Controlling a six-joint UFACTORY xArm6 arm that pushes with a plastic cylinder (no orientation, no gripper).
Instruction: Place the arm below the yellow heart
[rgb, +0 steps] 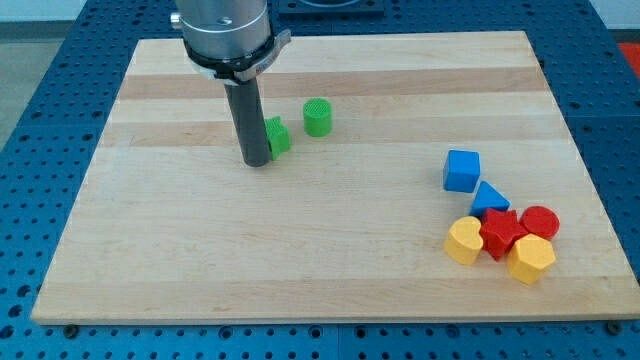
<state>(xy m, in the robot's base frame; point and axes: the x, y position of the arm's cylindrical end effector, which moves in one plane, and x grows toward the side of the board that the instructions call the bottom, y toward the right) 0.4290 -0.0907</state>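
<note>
My tip (258, 161) rests on the tabletop (330, 280) touching a partly hidden green block (278, 136), far from the yellow heart (464, 240), probably the left yellow piece at the view's lower right, so the whole approach remains; no fingers exist to report.

- It looked like a robotics lab bench.
- A pale wooden worktop (330, 260) lay on a blue perforated metal table (50, 120) with regular mounting holes.

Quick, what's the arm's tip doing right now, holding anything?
My tip: no gripper, holds nothing; it sits against the green block, far from the yellow heart.
</note>
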